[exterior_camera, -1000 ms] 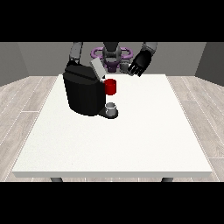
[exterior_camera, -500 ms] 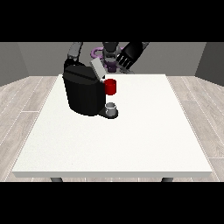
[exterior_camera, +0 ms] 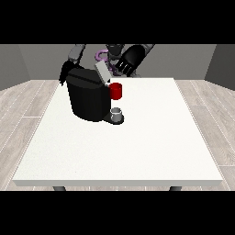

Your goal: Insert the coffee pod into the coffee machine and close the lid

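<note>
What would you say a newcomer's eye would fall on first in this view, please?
First the black coffee machine at the table's far left, with its grey lid tilted up. Next the red part on its front, above a small grey cup on the machine's base. Just behind, the black hand at the view's right hovers beside the raised lid.

1. A large white tabletop [exterior_camera: 137, 147] spreads before me, evenly lit.
2. Dark legs [exterior_camera: 58, 188] show under its near edge.
3. The floor [exterior_camera: 23, 110] around me is pale grey wood-look planks.
4. Plain grey walls [exterior_camera: 27, 64] stand behind.
</note>
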